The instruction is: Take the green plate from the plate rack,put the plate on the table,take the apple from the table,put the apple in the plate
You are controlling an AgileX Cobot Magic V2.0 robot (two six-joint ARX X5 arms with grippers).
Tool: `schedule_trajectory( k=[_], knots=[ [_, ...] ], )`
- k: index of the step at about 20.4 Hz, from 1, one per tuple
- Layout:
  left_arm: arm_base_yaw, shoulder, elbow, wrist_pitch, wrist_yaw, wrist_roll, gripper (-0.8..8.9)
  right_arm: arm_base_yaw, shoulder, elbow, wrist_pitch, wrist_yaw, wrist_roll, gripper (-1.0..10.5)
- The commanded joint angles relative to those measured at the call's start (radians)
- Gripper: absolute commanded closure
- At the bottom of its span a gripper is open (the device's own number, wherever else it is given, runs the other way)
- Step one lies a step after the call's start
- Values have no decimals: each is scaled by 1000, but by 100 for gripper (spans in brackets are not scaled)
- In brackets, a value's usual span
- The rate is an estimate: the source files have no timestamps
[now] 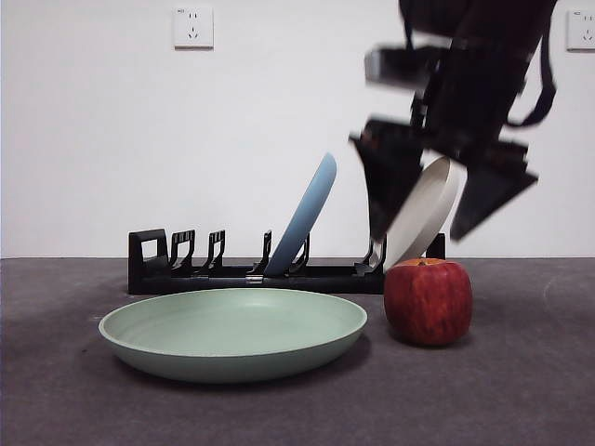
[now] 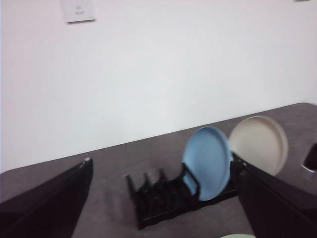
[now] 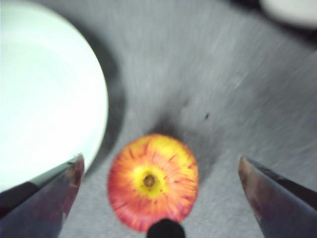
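The green plate [image 1: 232,332] lay flat on the tabletop [image 1: 521,400], the apple [image 1: 429,301] just right of it. Your right tool [image 1: 423,200] hung spread directly above the apple; your left tool [image 2: 163,198], also spread, waited well away.

Matte sage green plate [image 1: 232,333], rough matt grey table [image 1: 521,390], smooth faintly glossy apple [image 1: 429,301], black plastic-looking plate rack [image 1: 256,274]

Lab-like test setup: bare white wall [image 1: 232,121], wall socket [image 1: 193,27], plain grey table [image 1: 521,390]
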Motion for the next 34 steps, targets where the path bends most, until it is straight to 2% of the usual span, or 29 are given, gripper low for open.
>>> schedule_trajectory(
  k=[1,6,8,10,11,17,23,28,34],
  knots=[
    [3,1,-5,-34,-25,-27,347,3,71,2,2,3,-9,379],
    [3,8,-5,-62,-25,-30,347,2,181,2,2,1,-7,400],
    [3,8,-5,-76,-25,-30,347,0,196,2,0,2,10,607],
    [3,8,-5,-98,-25,-38,347,0,195,2,2,0,11,917],
    [3,8,-5,-108,-25,-50,347,0,195,2,2,1,11,957],
    [3,8,-5,-127,-25,-55,347,19,134,54,-46,4,22,957],
    [3,8,-5,-127,-25,-55,347,147,103,277,-120,-3,33,958],
    [3,8,-5,-127,-25,-54,347,278,171,383,-108,-2,35,959],
    [3,8,-5,-128,-24,-54,347,324,339,393,-106,-1,37,958]
  ],
)
